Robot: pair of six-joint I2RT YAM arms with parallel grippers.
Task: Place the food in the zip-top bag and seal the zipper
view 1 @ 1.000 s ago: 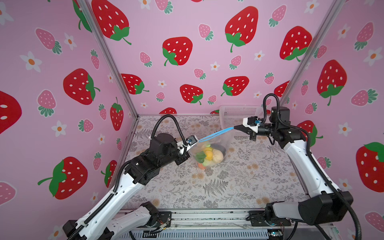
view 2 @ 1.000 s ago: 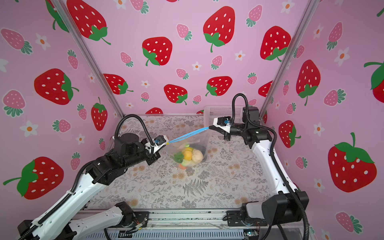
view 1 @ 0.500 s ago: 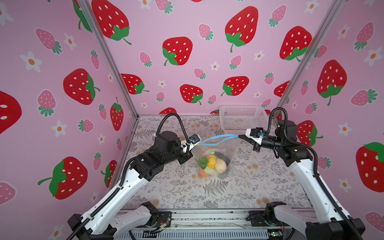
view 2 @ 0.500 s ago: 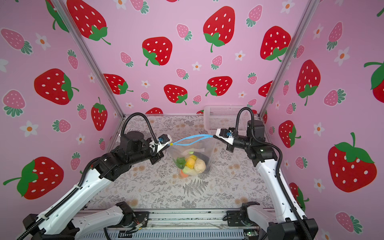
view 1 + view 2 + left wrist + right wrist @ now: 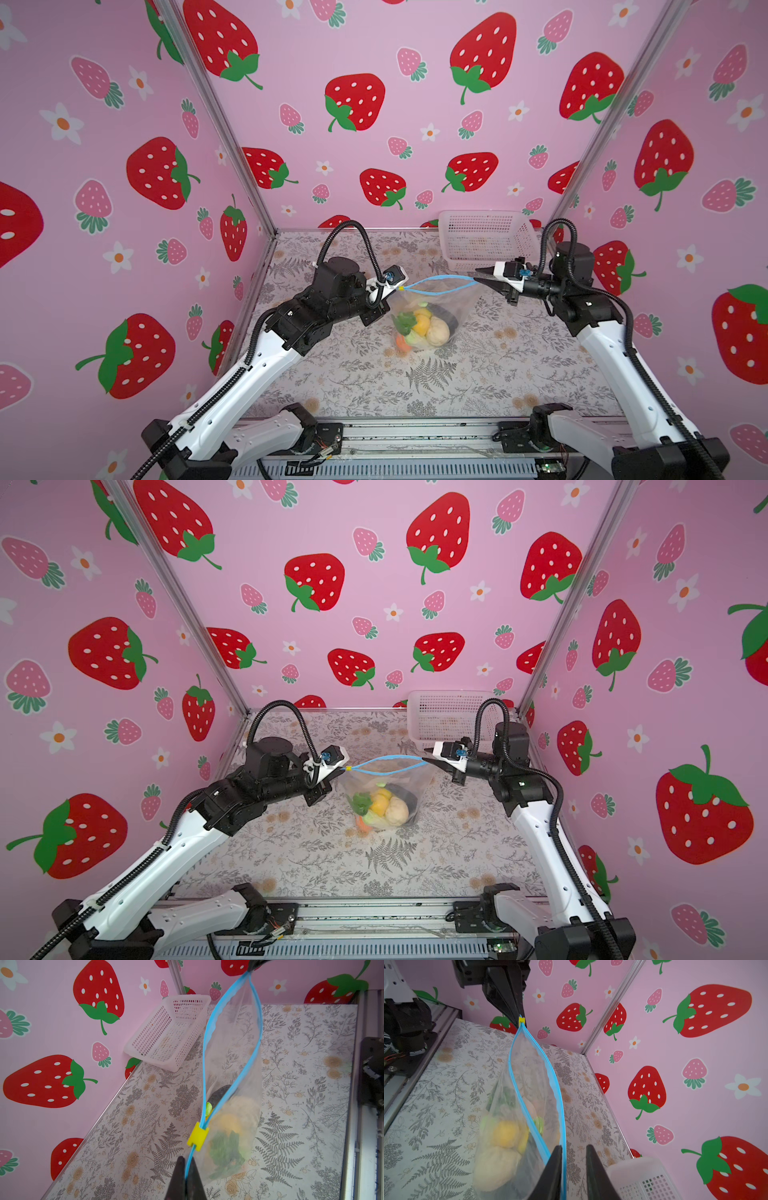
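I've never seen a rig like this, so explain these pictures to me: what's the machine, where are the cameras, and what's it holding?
A left arm and a right arm each end in a gripper. Two pictures look down on the whole scene from above; the others come from a camera on each wrist. A white mesh basket sits at the back of the flowery table. Between the arms is a clear zip-top bag with toy food inside, its mouth gaping. The left gripper is shut on the blue zipper beside the yellow slider. The right gripper is at the other end, jaws apart, the strip against one finger.
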